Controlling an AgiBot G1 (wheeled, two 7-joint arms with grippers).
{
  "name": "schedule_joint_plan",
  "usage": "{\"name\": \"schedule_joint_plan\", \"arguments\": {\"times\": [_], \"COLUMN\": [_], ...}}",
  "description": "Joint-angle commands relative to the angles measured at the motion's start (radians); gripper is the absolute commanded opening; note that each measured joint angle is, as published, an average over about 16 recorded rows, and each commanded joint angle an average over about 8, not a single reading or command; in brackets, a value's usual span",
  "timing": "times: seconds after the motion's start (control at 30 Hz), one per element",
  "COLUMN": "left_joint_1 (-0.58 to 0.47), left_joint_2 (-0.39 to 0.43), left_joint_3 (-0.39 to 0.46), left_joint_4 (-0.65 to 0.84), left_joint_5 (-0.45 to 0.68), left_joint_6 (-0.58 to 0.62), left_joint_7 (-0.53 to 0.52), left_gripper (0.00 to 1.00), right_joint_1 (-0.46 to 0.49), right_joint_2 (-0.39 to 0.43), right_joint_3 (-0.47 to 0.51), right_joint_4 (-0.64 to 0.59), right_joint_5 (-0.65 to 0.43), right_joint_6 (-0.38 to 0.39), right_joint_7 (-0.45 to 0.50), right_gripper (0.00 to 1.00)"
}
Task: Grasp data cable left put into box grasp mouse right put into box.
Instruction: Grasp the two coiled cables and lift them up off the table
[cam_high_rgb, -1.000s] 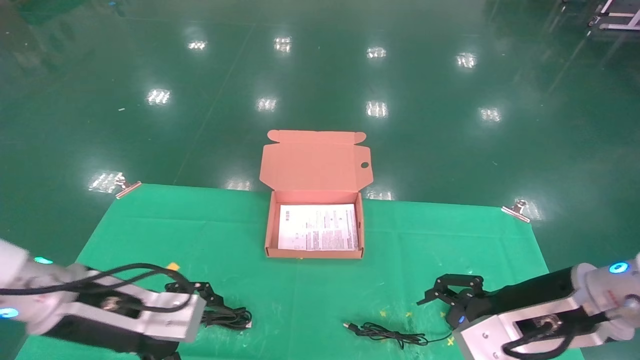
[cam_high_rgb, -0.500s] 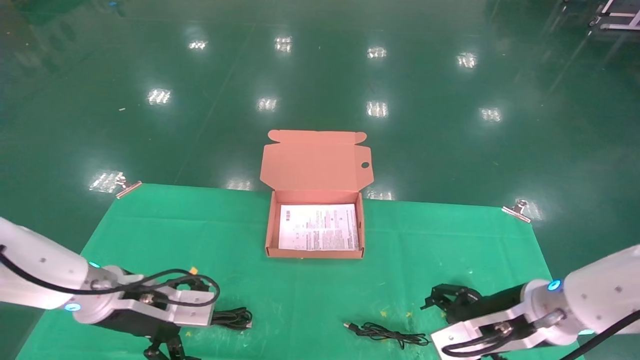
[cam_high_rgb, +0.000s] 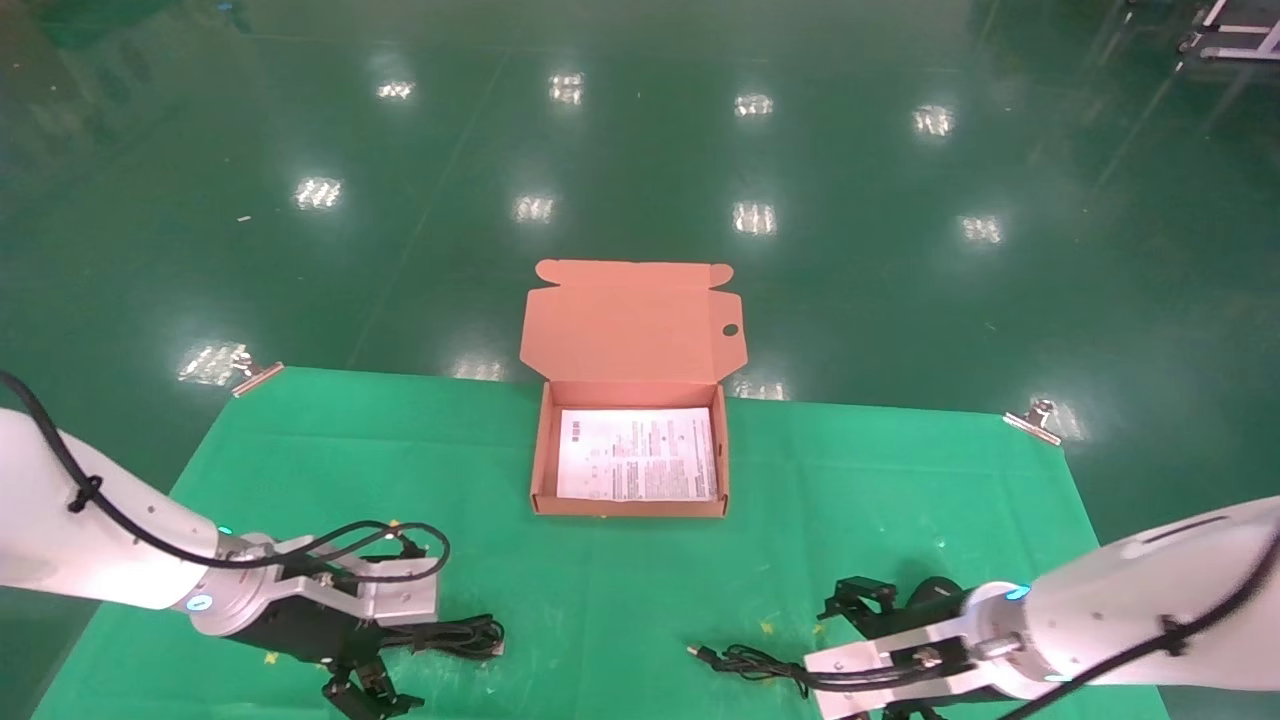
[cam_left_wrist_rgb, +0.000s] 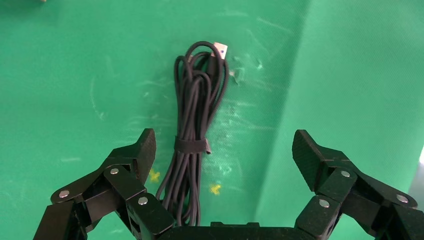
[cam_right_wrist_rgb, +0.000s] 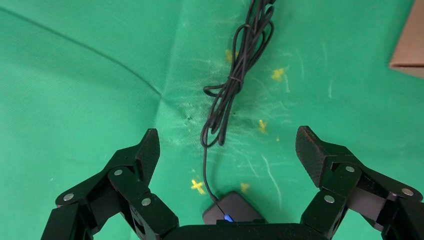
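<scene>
From up at the robot's head, the box (cam_high_rgb: 630, 450) sits open near the far middle of the green cloth (cam_high_rgb: 300, 450), its lid standing back and a white printed sheet (cam_high_rgb: 637, 468) lying flat inside. Near the front edge on the robot's left, the left gripper (cam_high_rgb: 365, 690) points down beside the data cable (cam_high_rgb: 460, 635), which lies as a narrow black bundle on the cloth, well apart from the box. On the right, the right gripper (cam_high_rgb: 860, 600) hangs low over the front of the cloth; the mouse (cam_high_rgb: 930, 590) is mostly hidden behind it, and its cord (cam_high_rgb: 770, 665) trails in loose loops toward the middle, ending in a plug. Through the left wrist camera, the left gripper (cam_left_wrist_rgb: 224, 145) is spread wide, one finger to each side of the data cable (cam_left_wrist_rgb: 192, 145), touching nothing; the bundle runs lengthwise between the fingers, cinched by a dark strap with a plug end at its far tip. Through the right wrist camera, the right gripper (cam_right_wrist_rgb: 227, 145) is likewise spread wide and holding nothing; the mouse (cam_right_wrist_rgb: 234, 210) lies just under the palm, only its front showing with a small blue light, and its cord (cam_right_wrist_rgb: 235, 80) winds away across the cloth past yellow marks, with a corner of the box (cam_right_wrist_rgb: 410, 40) at the edge.
</scene>
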Motion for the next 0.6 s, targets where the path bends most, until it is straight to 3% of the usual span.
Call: {"name": "schedule_joint_plan", "arguments": {"times": [0.03, 0.6], "left_joint_1": [-0.008, -0.046], "left_joint_2": [0.02, 0.113], "left_joint_3": [-0.004, -0.021], "left_joint_4": [0.056, 0.376], "left_joint_5": [-0.005, -0.031], "left_joint_6": [-0.013, -0.082], "left_joint_7": [0.016, 0.181], "left_gripper": [1.0, 1.0], "right_joint_1": [-0.004, 0.016], "right_joint_2": [-0.019, -0.154], "right_joint_3": [-0.006, -0.025], "right_joint_4": [-0.022, -0.236], "right_joint_5": [-0.021, -0.047], "right_joint_6": [0.017, 0.086], "right_joint_7": [0.009, -0.049], "right_gripper": [1.0, 1.0]}}
